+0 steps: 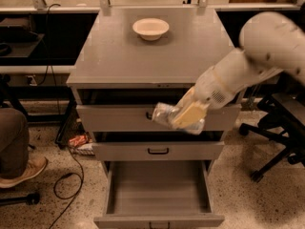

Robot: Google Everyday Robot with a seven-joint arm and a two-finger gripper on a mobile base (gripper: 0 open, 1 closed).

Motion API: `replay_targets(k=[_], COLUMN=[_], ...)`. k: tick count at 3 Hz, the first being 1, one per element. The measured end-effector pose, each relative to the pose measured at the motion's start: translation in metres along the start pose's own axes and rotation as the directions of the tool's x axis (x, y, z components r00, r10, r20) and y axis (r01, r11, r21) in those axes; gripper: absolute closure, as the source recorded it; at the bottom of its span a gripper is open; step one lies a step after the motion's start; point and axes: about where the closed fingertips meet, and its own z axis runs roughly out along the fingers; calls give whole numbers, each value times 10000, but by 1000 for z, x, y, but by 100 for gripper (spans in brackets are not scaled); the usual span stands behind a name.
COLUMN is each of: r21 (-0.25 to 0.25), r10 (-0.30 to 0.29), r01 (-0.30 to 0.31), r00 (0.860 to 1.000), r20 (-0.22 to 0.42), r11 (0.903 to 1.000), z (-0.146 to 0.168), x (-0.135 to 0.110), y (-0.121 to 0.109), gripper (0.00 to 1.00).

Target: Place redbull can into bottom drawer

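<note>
The redbull can [164, 115], slim, silver and crinkled, lies sideways in my gripper [187, 116], in the air in front of the top drawer's face. The gripper's cream fingers [190, 112] are shut on the can. The white arm reaches in from the upper right. The bottom drawer [158, 191] is pulled open below, its wide gray tray bare, a small dark handle on its front. The can hangs well above the open drawer.
A cream round bowl [150, 28] sits on the gray cabinet top [119, 56] at the back. The middle drawer [158, 150] is closed. A person's leg and shoe [16, 154] are at the left, cables on the floor, a black office chair [279, 132] at the right.
</note>
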Motion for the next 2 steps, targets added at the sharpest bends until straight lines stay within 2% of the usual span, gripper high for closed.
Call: replay_targets(k=[1, 2], r21=[-468, -847], r10=[912, 1124], r01=[-905, -1137], r00=[9958, 9935], r20=[126, -200], r11=[9948, 9899], z=[74, 99], x=[28, 47], y=[21, 40], gripper=[100, 100])
